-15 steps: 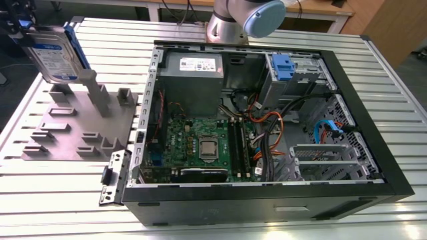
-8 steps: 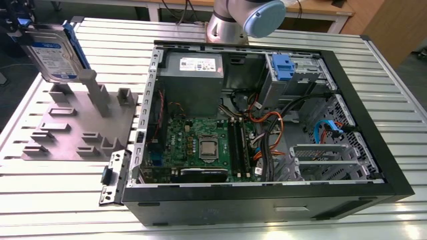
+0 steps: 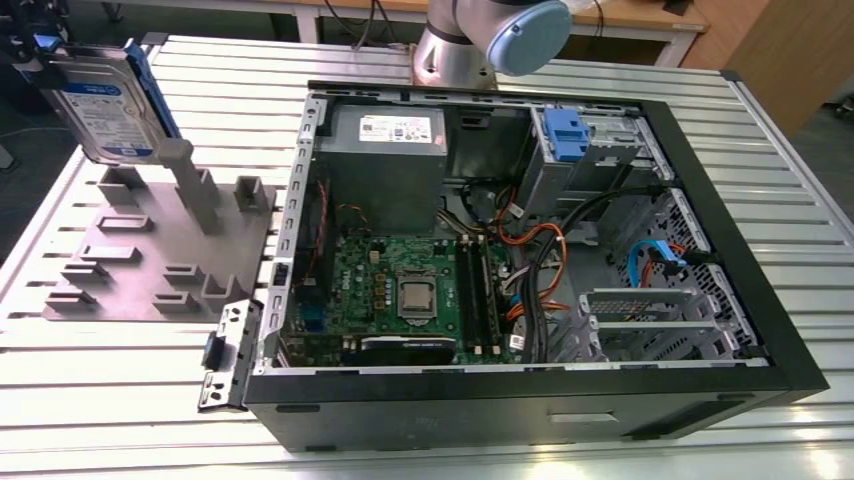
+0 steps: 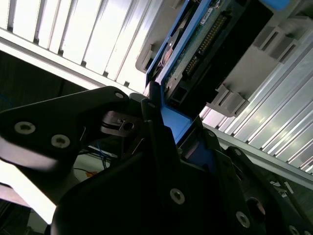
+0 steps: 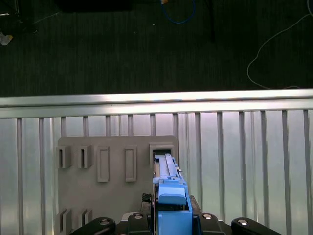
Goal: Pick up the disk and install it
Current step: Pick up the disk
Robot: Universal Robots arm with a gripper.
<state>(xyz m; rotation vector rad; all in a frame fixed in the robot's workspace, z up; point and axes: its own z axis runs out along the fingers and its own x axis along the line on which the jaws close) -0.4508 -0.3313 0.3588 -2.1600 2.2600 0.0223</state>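
Observation:
The disk [image 3: 110, 105], a silver-grey drive with a white-and-blue label in a blue carrier frame, stands on edge at the far corner on the exterior view's left. My gripper [image 3: 38, 48] is shut on its upper end. The disk's lower end is level with the top of the tallest post of the grey fixture plate [image 3: 134, 270]; I cannot tell whether they touch. In the first wrist view the blue carrier [image 5: 171, 200] runs from my gripper [image 5: 172, 223] down towards a slot in the plate [image 5: 112, 196]. In the second wrist view, black fingers [image 4: 151, 122] clamp the carrier's blue edge [image 4: 173, 120].
An open black computer case [image 3: 747, 300] lies on the slatted aluminium table [image 3: 120, 400], on the exterior view's right of the plate. Inside are a motherboard [image 3: 400, 290], cables and a drive bay with a blue carrier [image 3: 567, 135]. The arm's base [image 3: 467, 45] stands behind the case.

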